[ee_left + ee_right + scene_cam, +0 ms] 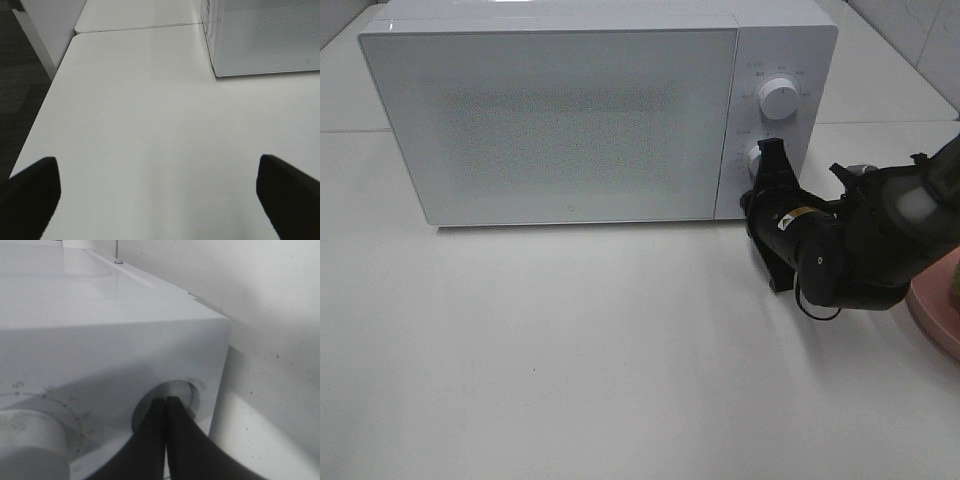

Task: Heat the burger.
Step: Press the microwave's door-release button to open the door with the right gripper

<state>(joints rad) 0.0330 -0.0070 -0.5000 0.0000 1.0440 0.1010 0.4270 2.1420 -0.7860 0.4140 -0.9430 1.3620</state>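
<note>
The right gripper (767, 150), fingers pressed together, is resting at the lower knob (756, 157), one of two with the upper knob (777, 96), on the single microwave (560, 120). The dial markings are too small to read. The left gripper (160, 200) is hanging spread wide above the counter (150, 125). One pink plate (932, 312) is sitting at the counter's right edge, with the burger (954, 285) barely showing on it.

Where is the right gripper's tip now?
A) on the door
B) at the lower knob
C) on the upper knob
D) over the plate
B: the shut right gripper meets the microwave panel at the lower knob, below the untouched upper knob.
</note>
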